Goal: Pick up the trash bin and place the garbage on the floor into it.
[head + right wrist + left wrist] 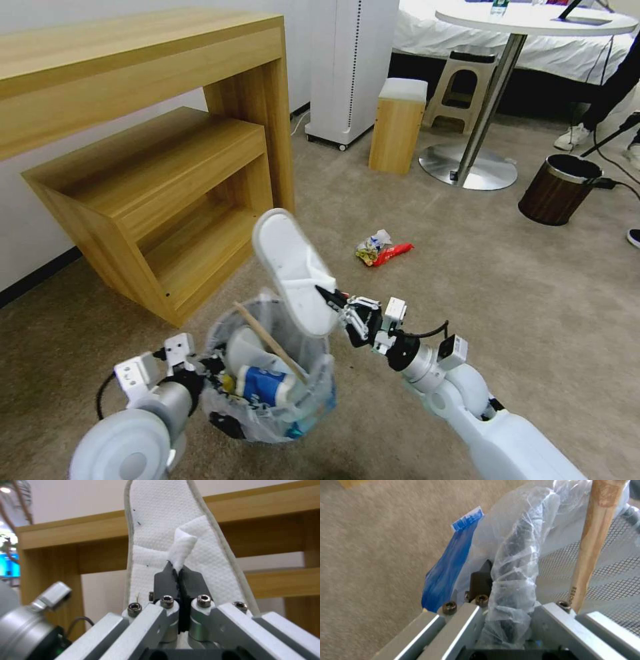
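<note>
The right gripper (327,293) pinches a white slipper (290,267) upright over the trash bin (267,373), whose bagged rim the left gripper (506,597) clamps above the carpet (520,300).

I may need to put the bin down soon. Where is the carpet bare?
Bare carpet lies right of the right end effector, below the wood-grain bin. Litter crowds the middle. The trash bin, gripped by the left end effector, is nearly full under the slipper.

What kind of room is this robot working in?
Probably a hotel-style bedroom: a bed with white bedding at the back, a wooden desk, a round table, and tan carpet.
</note>
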Robot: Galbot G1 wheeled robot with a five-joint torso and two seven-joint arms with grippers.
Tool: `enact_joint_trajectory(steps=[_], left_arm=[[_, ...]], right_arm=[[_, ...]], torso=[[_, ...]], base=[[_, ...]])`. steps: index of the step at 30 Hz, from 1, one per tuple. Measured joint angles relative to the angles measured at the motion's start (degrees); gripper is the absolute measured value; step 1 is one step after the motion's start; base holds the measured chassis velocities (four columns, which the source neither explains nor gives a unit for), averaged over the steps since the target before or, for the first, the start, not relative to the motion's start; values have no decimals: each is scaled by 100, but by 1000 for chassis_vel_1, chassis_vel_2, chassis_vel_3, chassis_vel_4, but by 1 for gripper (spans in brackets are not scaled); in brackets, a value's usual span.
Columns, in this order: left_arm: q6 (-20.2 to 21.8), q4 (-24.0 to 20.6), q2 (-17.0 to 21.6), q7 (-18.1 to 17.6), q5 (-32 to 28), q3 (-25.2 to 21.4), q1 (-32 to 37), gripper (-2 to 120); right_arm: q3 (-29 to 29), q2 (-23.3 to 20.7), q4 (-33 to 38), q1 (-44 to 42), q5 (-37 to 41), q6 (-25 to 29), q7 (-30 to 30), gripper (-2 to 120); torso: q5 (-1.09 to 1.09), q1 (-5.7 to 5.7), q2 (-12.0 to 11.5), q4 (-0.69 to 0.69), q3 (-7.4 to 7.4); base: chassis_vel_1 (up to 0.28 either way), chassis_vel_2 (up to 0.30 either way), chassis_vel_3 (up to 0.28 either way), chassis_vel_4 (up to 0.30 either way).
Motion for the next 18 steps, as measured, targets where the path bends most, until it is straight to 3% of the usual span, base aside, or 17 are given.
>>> enact_joint_trajectory(steps=[18], left_arm=[[23,62,-48,122,-93,148,-153,1]], right_arm=[[-401,216,-475,9,-433,-53,-527,0]], torso=[[0,0,0,0,0]], base=[[0,0,0,0]])
